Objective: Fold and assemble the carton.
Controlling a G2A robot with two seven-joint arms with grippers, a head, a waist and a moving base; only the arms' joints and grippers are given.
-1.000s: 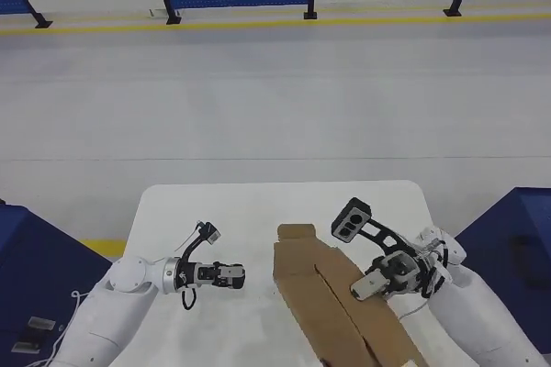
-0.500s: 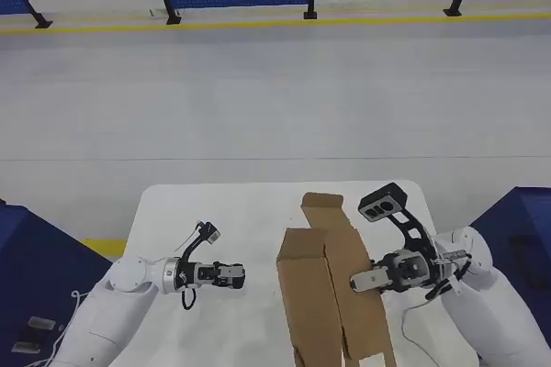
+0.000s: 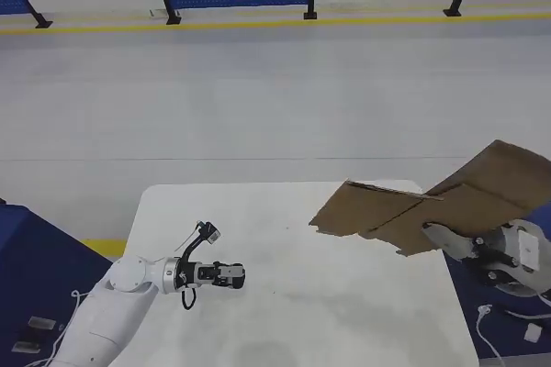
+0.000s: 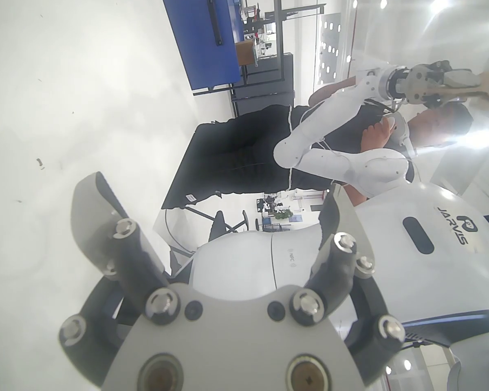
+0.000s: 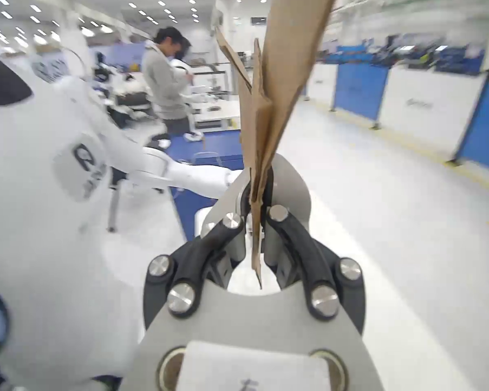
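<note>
The flat brown carton (image 3: 441,200) hangs in the air over the table's far right corner, tilted, with its flaps spread. My right gripper (image 3: 438,237) is shut on its lower edge, past the table's right side. In the right wrist view the cardboard (image 5: 269,95) stands edge-on between the two closed fingers (image 5: 287,189). My left gripper (image 3: 239,273) rests low over the left part of the white table (image 3: 285,321), open, with nothing between its fingers (image 4: 102,193). The left wrist view also catches the right gripper (image 4: 444,83) far off with the carton.
Blue cabinets (image 3: 18,266) stand on both sides of the table. The floor beyond the table's far edge is bare, with a yellow line (image 3: 257,26) and blue barriers at the back.
The right arm has swung the carton higher and out to the right, from being held in the air over the front middle to hanging above the right corner. The left arm has kept still.
</note>
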